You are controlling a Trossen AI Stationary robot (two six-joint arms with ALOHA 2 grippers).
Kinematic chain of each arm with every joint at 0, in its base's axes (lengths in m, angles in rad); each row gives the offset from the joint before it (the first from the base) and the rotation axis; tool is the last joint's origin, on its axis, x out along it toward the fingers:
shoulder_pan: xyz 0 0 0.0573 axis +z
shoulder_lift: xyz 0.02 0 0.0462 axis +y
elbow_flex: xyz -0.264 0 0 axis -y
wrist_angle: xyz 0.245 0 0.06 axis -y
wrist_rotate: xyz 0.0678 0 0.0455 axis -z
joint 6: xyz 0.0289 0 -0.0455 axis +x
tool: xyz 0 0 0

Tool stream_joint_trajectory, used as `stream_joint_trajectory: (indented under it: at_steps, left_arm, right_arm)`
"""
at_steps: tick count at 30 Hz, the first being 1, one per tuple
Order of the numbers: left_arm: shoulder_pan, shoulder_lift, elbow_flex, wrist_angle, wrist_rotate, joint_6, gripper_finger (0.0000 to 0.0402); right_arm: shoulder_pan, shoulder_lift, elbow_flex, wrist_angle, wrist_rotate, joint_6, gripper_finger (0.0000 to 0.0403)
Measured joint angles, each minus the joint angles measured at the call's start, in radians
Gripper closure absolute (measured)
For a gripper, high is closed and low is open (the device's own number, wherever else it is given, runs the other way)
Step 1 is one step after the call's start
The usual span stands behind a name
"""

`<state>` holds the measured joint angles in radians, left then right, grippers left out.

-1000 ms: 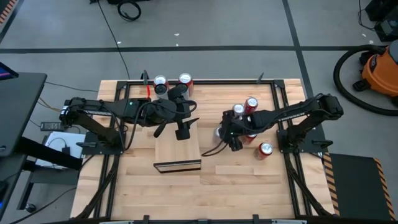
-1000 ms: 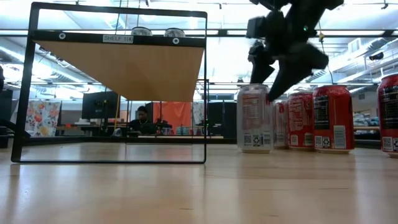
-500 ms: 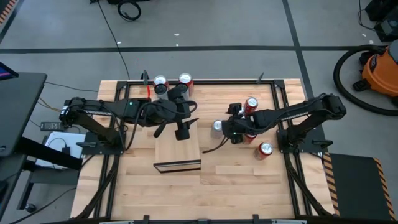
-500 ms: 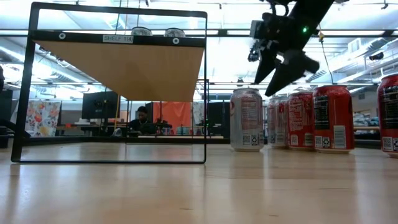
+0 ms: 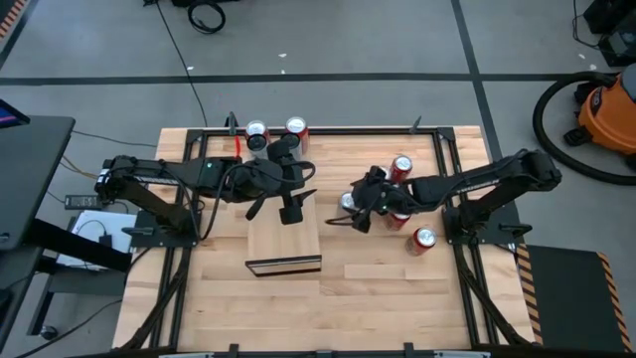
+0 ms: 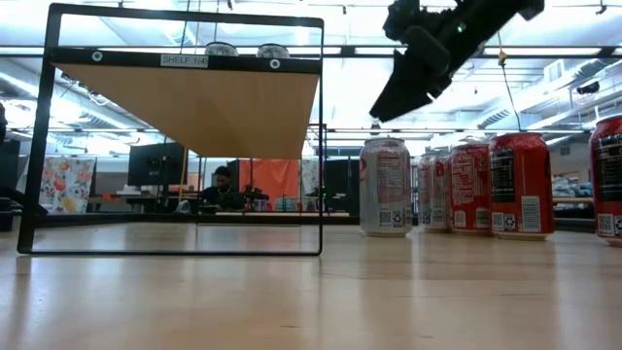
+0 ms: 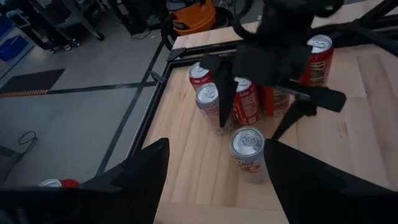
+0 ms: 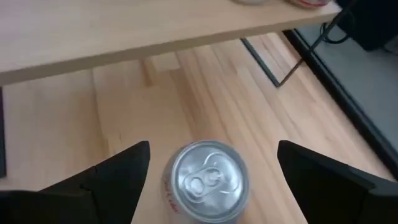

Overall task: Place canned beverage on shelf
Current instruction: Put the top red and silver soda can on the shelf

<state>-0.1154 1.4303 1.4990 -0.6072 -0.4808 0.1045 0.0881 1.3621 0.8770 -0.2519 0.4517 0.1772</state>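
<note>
A silver can (image 8: 205,182) stands upright on the tabletop, right of the shelf; it also shows in the high view (image 5: 346,202) and the low view (image 6: 386,187). My right gripper (image 8: 208,177) hangs open just above it (image 6: 389,102), one finger to each side of the can's top, touching nothing. The shelf (image 5: 283,242), a pale wood slab with a dark end face, sits raised in a black frame (image 6: 185,97). Four cans (image 6: 219,49) (image 6: 272,51) show on the shelf's far part. My left gripper (image 5: 293,207) waits open above the shelf.
Several red cans (image 6: 520,185) stand in a cluster right of the silver can, also seen in the left wrist view (image 7: 245,102); one more (image 5: 424,239) stands nearer the front. Bare tabletop (image 5: 388,283) lies in front of the shelf and the cans.
My right gripper has risen off the silver can, gone a little toward the table's left edge and tipped over, its fingers now slanting down toward the left. The silver can has slid a short way left and stands upright.
</note>
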Motion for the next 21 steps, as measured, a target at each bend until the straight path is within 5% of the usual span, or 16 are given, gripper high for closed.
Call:
stream_joint_trajectory:
  at_steps: [5, 11, 21]
  left_arm:
    - [0.0, 0.0, 0.0, -0.007, 0.0, -0.005, 0.013]
    - [0.0, 0.0, 0.0, -0.009, 0.0, -0.007, 0.013]
    - [0.0, 0.0, 0.0, -0.009, 0.0, -0.008, 0.013]
  right_arm:
    - [-0.023, 0.022, -0.064, 0.122, 0.031, 0.029, 0.0039]
    - [-0.063, 0.038, -0.116, 0.161, -0.074, 0.046, 0.0039]
    - [-0.101, 0.039, -0.127, 0.082, -0.149, -0.217, 0.0042]
